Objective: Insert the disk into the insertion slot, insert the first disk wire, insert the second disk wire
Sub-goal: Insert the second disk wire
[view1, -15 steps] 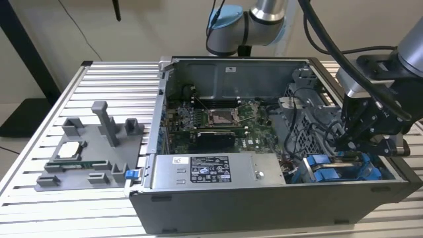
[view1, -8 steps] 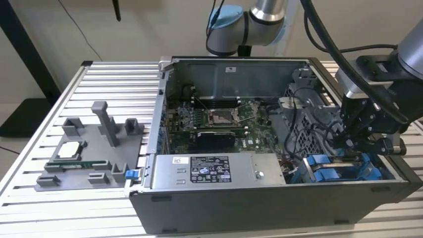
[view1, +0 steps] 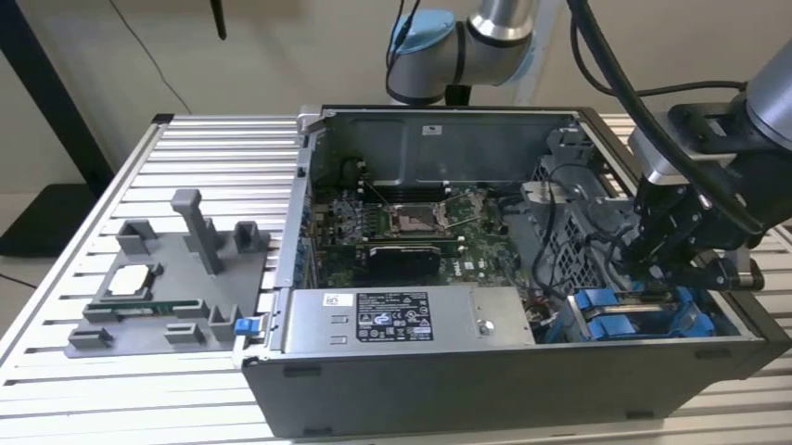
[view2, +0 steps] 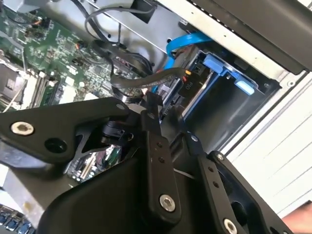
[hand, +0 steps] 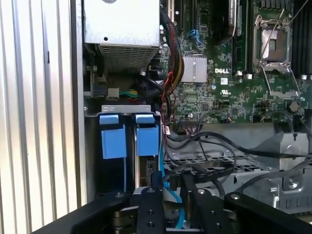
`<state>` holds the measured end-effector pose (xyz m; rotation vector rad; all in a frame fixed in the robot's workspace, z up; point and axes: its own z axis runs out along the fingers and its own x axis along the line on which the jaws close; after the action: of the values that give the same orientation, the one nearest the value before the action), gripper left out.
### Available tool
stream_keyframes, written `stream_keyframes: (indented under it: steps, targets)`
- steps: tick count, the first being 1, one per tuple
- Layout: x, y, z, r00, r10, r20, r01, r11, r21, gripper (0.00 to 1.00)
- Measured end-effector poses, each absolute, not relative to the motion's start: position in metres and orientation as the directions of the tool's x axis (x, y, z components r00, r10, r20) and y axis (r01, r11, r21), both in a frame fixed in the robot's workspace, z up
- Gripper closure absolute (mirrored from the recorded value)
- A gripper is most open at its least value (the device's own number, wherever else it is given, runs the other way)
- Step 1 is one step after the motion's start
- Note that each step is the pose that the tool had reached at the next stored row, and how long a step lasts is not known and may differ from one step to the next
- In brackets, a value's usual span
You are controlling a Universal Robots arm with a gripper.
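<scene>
Working wire step: I had hand (hand: 168, 187) about level with case's rim at its right end, beside disk (hand: 146, 168) seated in insertion slot (hand: 124, 108). Fingers nearly together around blue wire (hand: 162, 170); grip unconfirmed. Next move needs exact connector alignment.

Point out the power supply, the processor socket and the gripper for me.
power supply (view1: 409, 318): exterior view, on its top face with the label.
processor socket (view1: 414, 219): exterior view, on the square metal frame's middle.
gripper (hand: 169, 187): first wrist view, midway between the two black fingertips.
</scene>
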<state>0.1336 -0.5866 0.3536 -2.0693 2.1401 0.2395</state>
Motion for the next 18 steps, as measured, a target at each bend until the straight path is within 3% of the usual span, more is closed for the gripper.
stream_keyframes:
  steps: [3, 5, 6, 11, 18]
  targets:
    - [0.134, -0.587, 0.353, -0.034, -0.964, -0.265, -0.999, 0.033, 0.009, 0.00]
    - [0.133, -0.588, 0.353, -0.034, -0.960, -0.277, -0.999, 0.033, 0.009, 0.00]
    - [0.133, -0.589, 0.353, -0.034, -0.958, -0.283, -0.999, 0.033, 0.009, 1.00]
    - [0.133, -0.592, 0.353, -0.035, -0.943, -0.331, -0.999, 0.033, 0.011, 1.00]
    - [0.134, -0.602, 0.352, -0.035, -0.947, -0.319, -0.999, 0.033, 0.011, 1.00]
